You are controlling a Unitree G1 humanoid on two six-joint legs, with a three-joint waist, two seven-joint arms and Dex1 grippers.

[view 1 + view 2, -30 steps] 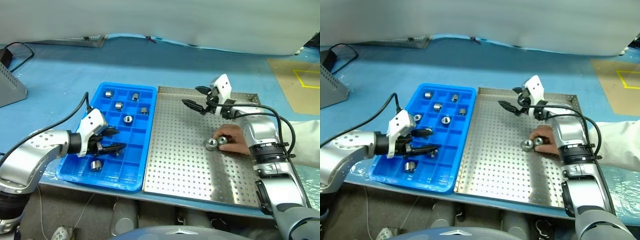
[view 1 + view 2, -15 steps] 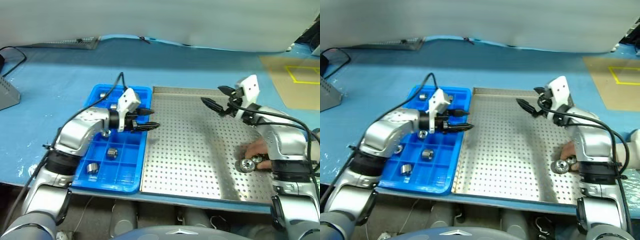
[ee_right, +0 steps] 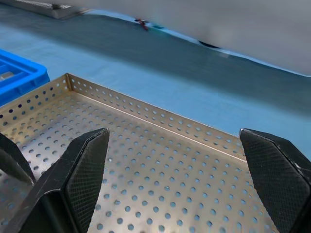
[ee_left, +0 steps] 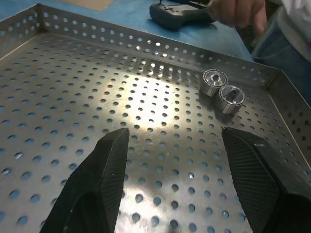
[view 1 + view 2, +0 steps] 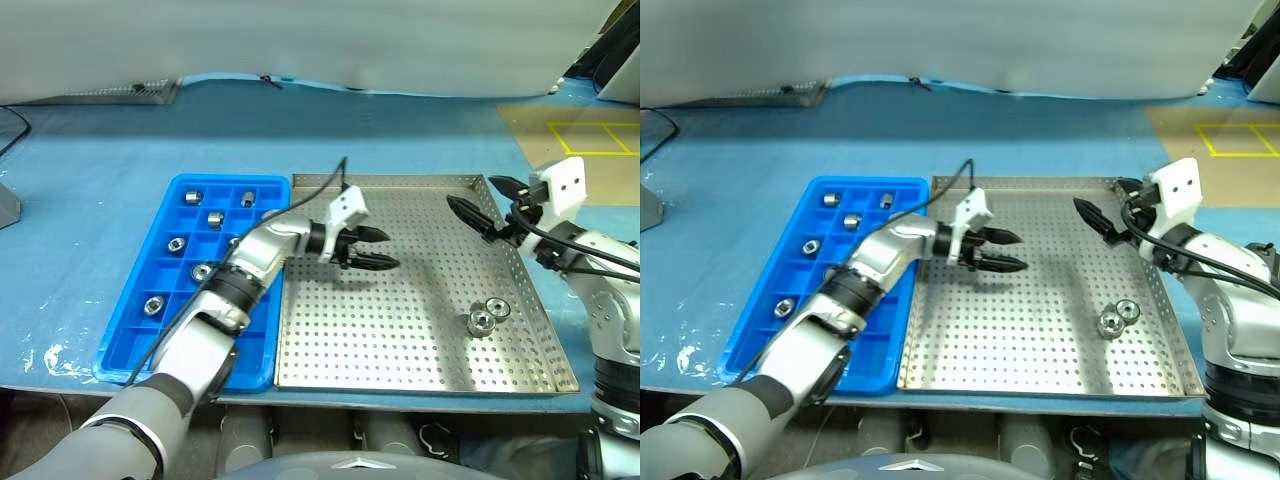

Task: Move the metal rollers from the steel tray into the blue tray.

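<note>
The steel tray [image 5: 420, 340] lies on the blue-covered desk [image 5: 100, 160] with its near rim at the desk's front edge, and the blue tray [image 5: 125, 345] sits just beside it on the robot's left, their long sides almost touching. Toward the near right part of the steel tray two metal rollers [image 5: 488, 315] stand side by side, touching each other, close to the right rim; in the left wrist view the same pair [image 4: 223, 90] shows with their dark centre holes facing up.

Further in, over the middle of the steel tray, the left gripper [image 5: 375, 250] hangs above the perforated floor, pointing toward the robot's right. Its fingers [image 4: 107, 165] stand partly apart and hold nothing; the two rollers lie well ahead of them.

In the blue tray, several more metal rollers rest in separate compartments: one near the left side [image 5: 153, 305], then others further back [image 5: 200, 271] [image 5: 176, 243] [image 5: 214, 218] and two in the far row [image 5: 193, 197] [image 5: 247, 198].

At the far right corner of the steel tray the right gripper [image 5: 480, 205] is above the rim, its fingers [image 3: 85, 160] spread wide and empty.

Beyond the steel tray's far side, in the left wrist view, a person's hand [image 4: 240, 9] rests near a dark handset [image 4: 182, 12] on the desk.
</note>
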